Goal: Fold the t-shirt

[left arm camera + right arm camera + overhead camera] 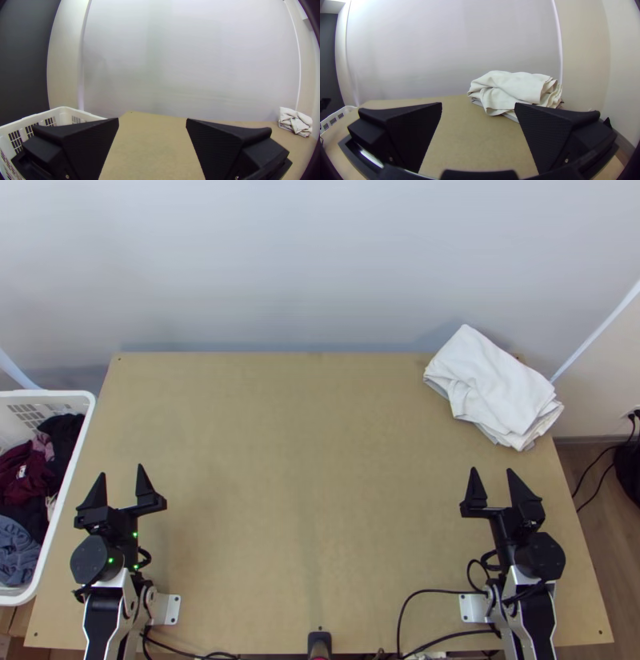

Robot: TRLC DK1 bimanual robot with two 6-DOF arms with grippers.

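two arms flank the wooden surface [304,460], the left pincer [121,471] at nine o'clock and the right pincer [492,471] at three, each with fingers apart. folded white cloth [492,384] lies at two o'clock; clothes [24,476] fill a white basket [50,394] beyond nine. which is the t-shirt cannot be told.

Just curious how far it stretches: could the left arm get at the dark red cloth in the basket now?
Probably yes. The left gripper is open beside the basket, and the dark red cloth shows from above, but it would likely have to lift over the basket's rim.
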